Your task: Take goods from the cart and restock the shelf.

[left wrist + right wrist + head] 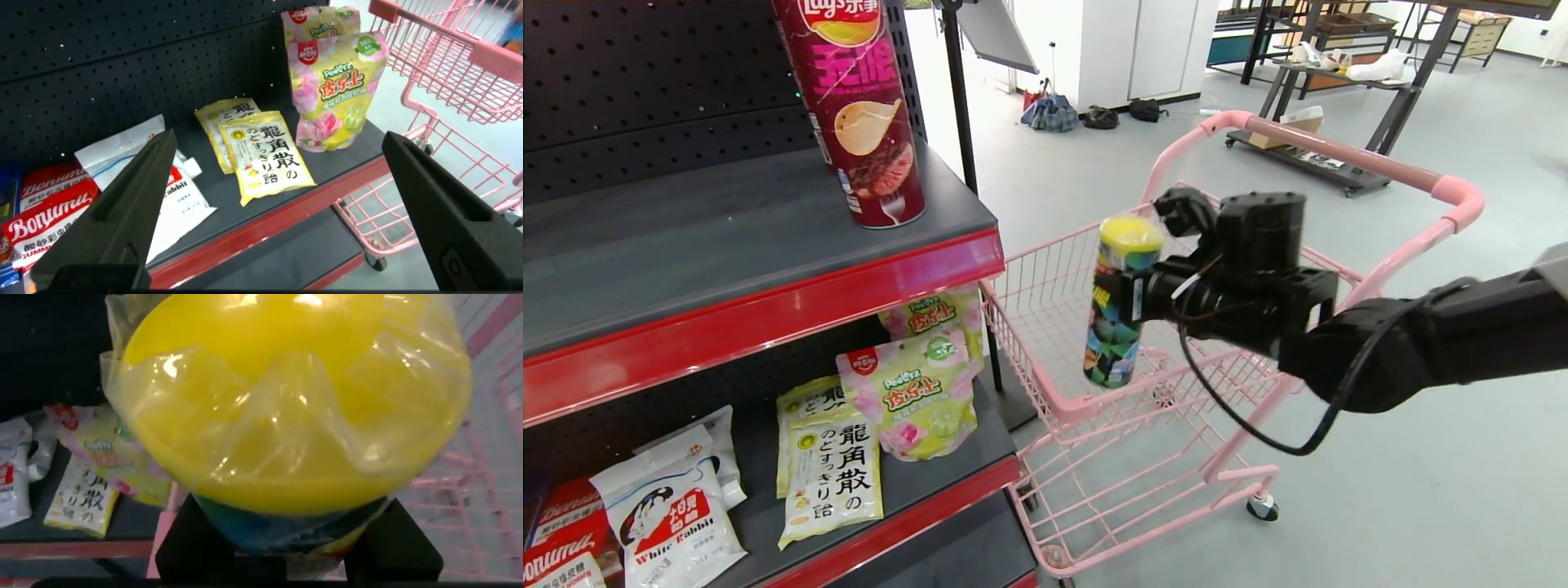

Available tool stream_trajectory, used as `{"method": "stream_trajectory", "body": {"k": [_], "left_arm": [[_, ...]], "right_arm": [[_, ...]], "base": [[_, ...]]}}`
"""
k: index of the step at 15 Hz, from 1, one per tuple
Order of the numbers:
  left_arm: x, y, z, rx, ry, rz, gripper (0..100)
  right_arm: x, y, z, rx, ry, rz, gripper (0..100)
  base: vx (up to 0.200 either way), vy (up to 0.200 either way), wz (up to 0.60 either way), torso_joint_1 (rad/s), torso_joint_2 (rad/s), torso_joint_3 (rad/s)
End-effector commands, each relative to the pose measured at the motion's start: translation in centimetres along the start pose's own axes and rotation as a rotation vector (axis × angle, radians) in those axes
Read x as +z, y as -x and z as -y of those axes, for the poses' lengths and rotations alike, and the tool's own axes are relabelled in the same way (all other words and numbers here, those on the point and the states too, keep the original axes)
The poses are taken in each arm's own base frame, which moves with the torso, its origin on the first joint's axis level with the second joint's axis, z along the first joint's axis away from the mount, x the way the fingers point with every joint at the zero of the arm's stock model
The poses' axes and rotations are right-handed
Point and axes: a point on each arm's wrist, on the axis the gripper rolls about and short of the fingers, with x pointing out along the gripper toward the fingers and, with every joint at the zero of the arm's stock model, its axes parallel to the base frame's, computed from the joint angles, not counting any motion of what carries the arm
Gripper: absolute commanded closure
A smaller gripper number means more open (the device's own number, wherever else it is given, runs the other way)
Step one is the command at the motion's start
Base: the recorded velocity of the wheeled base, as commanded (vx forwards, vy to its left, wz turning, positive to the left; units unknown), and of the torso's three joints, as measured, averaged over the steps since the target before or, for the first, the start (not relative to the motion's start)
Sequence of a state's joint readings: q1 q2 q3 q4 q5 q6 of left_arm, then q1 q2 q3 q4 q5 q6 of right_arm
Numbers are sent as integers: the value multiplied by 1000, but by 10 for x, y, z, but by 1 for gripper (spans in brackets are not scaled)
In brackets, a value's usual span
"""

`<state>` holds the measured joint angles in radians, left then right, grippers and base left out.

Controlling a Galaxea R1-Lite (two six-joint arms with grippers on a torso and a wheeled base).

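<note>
Head view: right gripper (1131,298) clamps the yellow-lidded can (1112,351) upright over the cart (1054,402), likely for shelving; left gripper (282,216) gapes wide.

One pink cart (1347,152). Two canisters: one tall red chip canister (862,106) and one yellow-lidded canister (1123,302). Two pink-and-green pouches: a front pouch (919,392) and a rear pouch (939,314). Two yellow candy bags, one in front (837,474) and one behind (805,400). Two white bags, near (674,514) and far (719,445). Two red packs, upper (45,186) and lower (37,224).
</note>
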<state>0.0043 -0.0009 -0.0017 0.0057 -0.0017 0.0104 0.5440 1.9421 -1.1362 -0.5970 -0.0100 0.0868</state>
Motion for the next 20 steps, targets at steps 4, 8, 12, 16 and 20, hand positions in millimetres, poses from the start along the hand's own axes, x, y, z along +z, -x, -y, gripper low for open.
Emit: {"method": "stream_trajectory", "body": {"k": [4,8,12,16,20], "left_arm": [[0,0,0,2,0,-1,0],[0,0,0,1,1,-1,0],[0,0,0,0,0,-1,0],[0,0,0,1,1,-1,0],[0,0,0,1,1,-1,0]], "right_arm": [[100,164,16,-290,96,238,100],[18,301,18,-375,124,82,100],[-27,364,20,-590,74,-34,100],[-55,380,15,-641,60,-4,100],[-76,386,12,-651,60,7,100]], "base": [[0,0,0,0,0,0],[0,0,0,0,0,0],[0,0,0,0,0,0],[0,0,0,0,0,0],[0,0,0,12,-46,-35]]}}
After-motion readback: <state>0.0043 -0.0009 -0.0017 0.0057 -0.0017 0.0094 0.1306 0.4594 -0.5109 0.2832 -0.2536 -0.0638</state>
